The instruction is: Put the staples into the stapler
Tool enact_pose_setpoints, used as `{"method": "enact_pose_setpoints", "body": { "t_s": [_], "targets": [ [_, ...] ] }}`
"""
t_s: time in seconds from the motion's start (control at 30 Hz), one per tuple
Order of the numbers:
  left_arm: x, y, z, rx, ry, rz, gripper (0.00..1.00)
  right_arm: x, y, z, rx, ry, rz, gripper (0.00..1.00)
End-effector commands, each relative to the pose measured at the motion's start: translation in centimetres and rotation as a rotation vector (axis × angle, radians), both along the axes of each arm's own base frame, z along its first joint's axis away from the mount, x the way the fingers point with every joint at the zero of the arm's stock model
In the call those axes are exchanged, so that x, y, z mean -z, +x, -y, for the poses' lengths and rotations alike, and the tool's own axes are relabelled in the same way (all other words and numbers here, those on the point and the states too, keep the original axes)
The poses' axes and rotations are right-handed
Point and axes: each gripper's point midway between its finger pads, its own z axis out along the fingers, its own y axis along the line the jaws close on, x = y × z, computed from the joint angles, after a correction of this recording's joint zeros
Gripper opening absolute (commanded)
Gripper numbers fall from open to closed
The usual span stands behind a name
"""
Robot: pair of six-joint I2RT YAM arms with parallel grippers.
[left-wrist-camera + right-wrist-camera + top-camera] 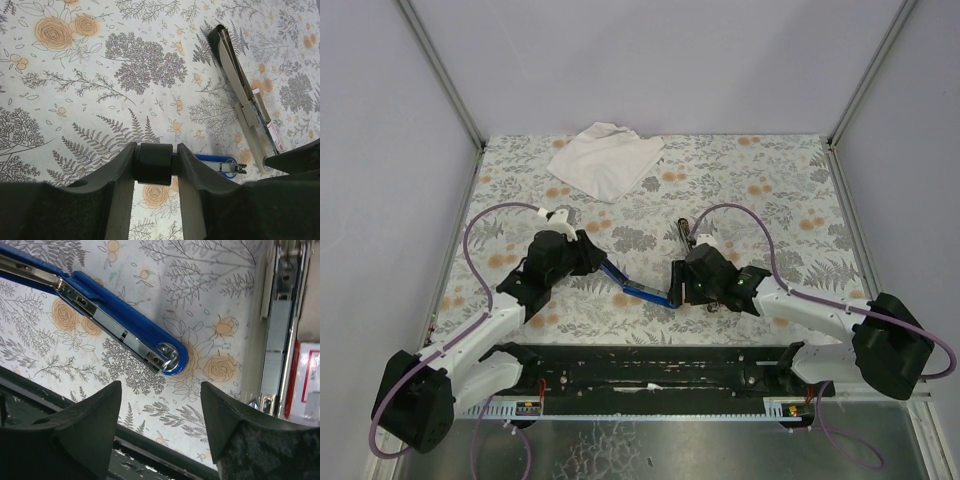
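The blue stapler [638, 290] lies open on the flowered table between both arms. My left gripper [592, 257] is shut on the black tip of its swung-open top arm, and the blue base [220, 162] runs off to the right of the fingers. My right gripper [160, 390] stands open just short of the stapler's front tip [170, 355], with nothing between its fingers. The metal channel [115, 322] along the blue base faces up. The staples box, with a pink-red and white label [309, 375], lies at the right beside a second stapler [277, 330].
The second stapler [235, 65], black and pale, lies open behind the right gripper [678, 287], partly under that arm. A crumpled white cloth [605, 158] sits at the back of the table. The black rail [75, 405] of the table's near edge is close under the right fingers.
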Motion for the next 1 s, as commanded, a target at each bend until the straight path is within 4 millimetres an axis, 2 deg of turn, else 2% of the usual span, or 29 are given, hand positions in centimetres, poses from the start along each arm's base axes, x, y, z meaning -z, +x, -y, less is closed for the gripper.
{"method": "enact_pose_setpoints", "body": {
  "t_s": [0.0, 0.23, 0.57, 0.97],
  "targets": [
    [-2.7, 1.3, 0.1, -0.033, 0.022, 0.090, 0.10, -0.7, 0.5, -0.6, 0.136, 0.104, -0.014, 0.67],
    [-3.2, 1.3, 0.5, -0.024, 0.047, 0.101, 0.10, 0.1, 0.8, -1.0, 0.140, 0.097, -0.030, 0.51],
    [-3.2, 1.2, 0.8, -0.018, 0.055, 0.103, 0.09, 0.5, 1.3, -2.0, 0.142, 0.120, -0.030, 0.43],
    [-3.2, 0.8, 1.4, 0.006, 0.065, 0.110, 0.08, 2.3, 1.1, -2.3, 0.134, 0.106, -0.060, 0.33]
  ]
}}
